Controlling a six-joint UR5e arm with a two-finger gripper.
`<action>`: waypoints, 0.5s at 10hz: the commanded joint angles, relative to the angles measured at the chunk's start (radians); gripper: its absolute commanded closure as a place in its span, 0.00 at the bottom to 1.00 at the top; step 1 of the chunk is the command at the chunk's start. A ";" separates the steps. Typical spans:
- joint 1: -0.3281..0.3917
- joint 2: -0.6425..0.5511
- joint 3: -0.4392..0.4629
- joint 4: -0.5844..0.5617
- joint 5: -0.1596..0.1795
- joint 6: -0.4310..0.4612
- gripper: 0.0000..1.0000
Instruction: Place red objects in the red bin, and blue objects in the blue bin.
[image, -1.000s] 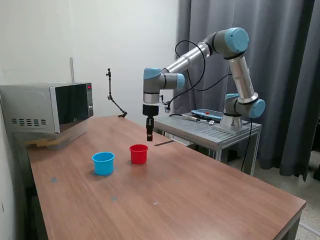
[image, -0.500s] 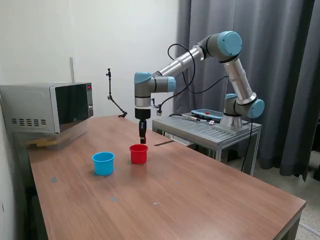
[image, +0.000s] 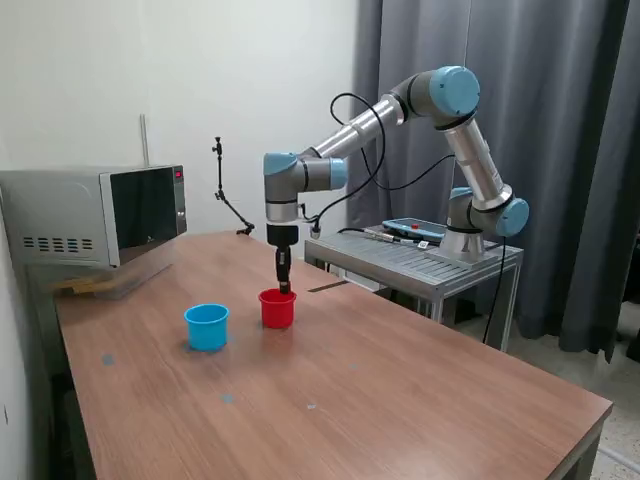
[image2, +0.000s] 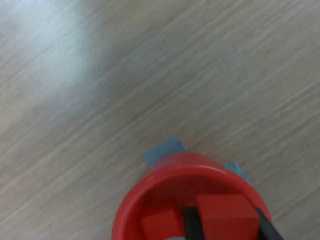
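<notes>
1. A red cube (image2: 225, 214) is seen in the wrist view pinched between the two dark fingers (image2: 189, 224), held over the mouth of the red cup (image2: 131, 210)
2. A second red cube (image2: 161, 223) is seen lower down, beside the held one; it is judged to lie already on the cup's floor
3. The deciding relation is vertical: the cup's opening lies straight below the fingers, so the held cube is judged to need only a release, with no sideways correction
4. In the exterior view the gripper (image: 284, 285) is shown pointing straight down with its tip at the rim of the red cup (image: 277, 310)
5. The blue cup (image: 207, 328) is seen on the counter (image: 400, 390), near the red cup on the exterior view's left, apart from it; its contents cannot be made out, and no blue cubes are visible anywhere
6. Small patches of blue tape (image2: 163, 150) are seen on the counter touching the red cup's base
7. A microwave (image: 95, 215) is seen at the counter's far end, well apart from both cups
</notes>
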 joint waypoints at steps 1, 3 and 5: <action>0.000 0.000 0.003 0.020 -0.002 0.003 0.00; 0.002 0.000 -0.003 0.020 -0.002 0.003 0.00; 0.005 0.000 -0.005 0.020 -0.002 0.003 0.00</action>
